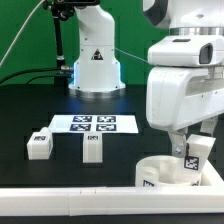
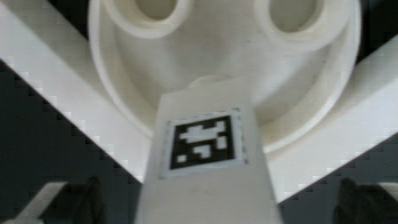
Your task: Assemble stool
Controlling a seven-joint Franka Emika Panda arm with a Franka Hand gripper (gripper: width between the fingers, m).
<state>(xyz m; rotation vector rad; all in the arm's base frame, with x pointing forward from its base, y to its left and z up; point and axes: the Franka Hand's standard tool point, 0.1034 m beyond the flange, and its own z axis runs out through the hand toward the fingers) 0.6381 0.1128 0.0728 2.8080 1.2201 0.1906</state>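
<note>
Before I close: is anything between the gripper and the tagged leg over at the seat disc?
Nothing visible does. In the wrist view the leg stands right between the fingers of the open gripper, with only the seat disc behind it. The two loose legs and the marker board lie well off toward the exterior view's left.

We take the marker board (image 1: 93, 124) as our anchor. Off to the exterior view's left of it, the black table (image 1: 28, 112) lies bare, a wide lane. Just in front of the board two loose legs stand in the way, the left leg (image 1: 40, 146) off its corner and the middle leg (image 1: 92, 147) below its centre, with a passable gap between them. Behind the board, the robot base (image 1: 95, 62) blocks us. To the exterior view's right it's crowded: the gripper (image 1: 186, 148), jaws spread, hangs over the seat disc (image 1: 160, 178) and the upright leg (image 1: 198, 158). Only slim gaps separate that leg from the fingers (image 2: 71, 202). In front of the loose legs, the border rail (image 1: 70, 196) walls the edge.
</note>
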